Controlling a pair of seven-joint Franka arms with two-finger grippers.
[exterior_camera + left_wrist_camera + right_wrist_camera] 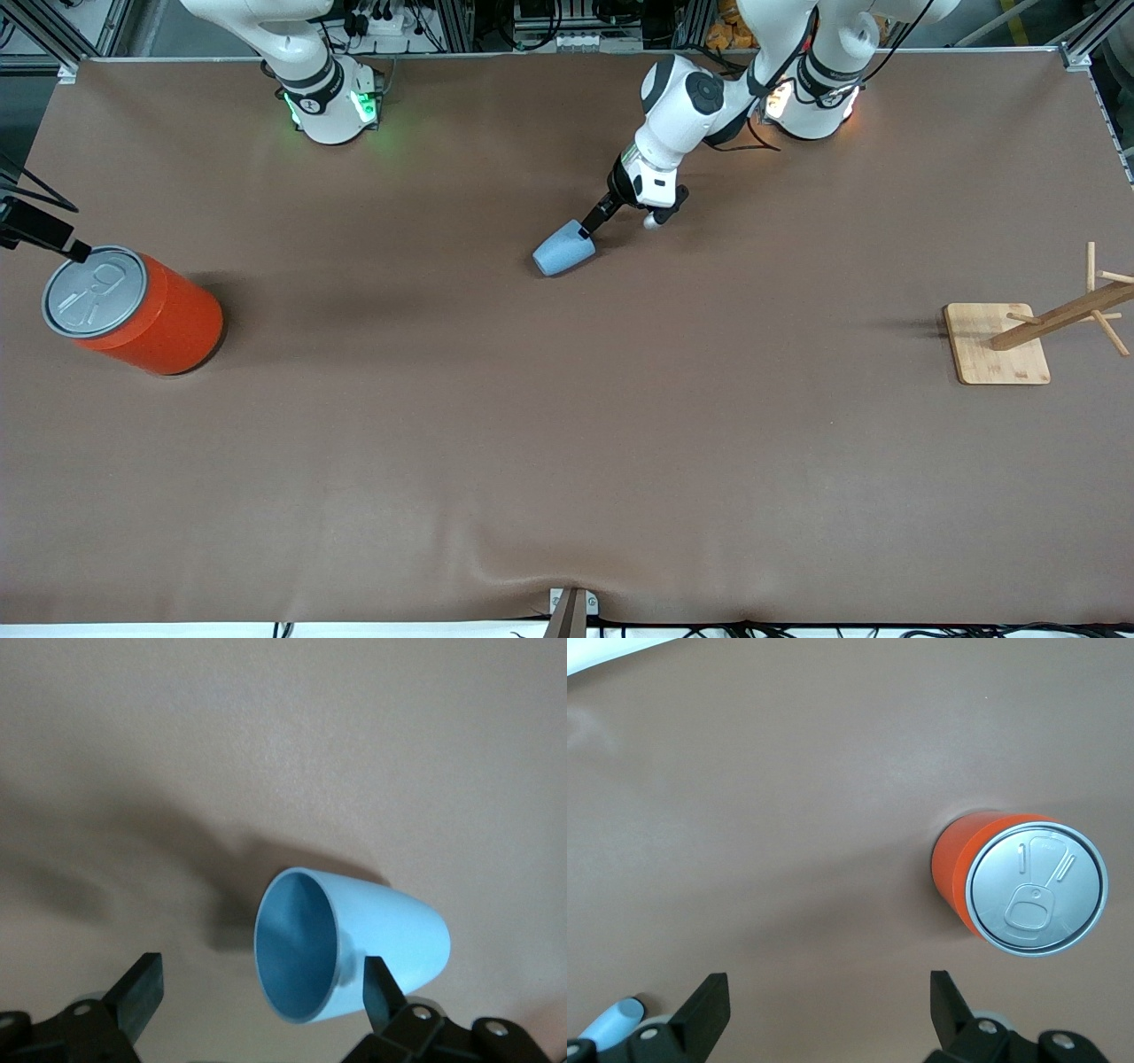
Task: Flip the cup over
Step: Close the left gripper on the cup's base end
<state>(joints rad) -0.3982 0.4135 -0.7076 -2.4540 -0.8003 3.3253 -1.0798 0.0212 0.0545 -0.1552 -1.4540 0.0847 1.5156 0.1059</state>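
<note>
Lying on its side at upper centre of the front view, the cup [563,252] is not yet flipped; the left tool [592,225] sits at its rim. Left wrist view: fingers [381,994] spread, one touching the rim, no pinch. Right wrist view: right tool [824,1010] spread, waiting above the can [1021,882].

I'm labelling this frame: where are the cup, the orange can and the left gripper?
cup [562,252]: front view, on its side wall.
orange can [168,323]: front view, on its orange wall.
left gripper [257,997]: left wrist view, midway between its open fingertips.
</note>
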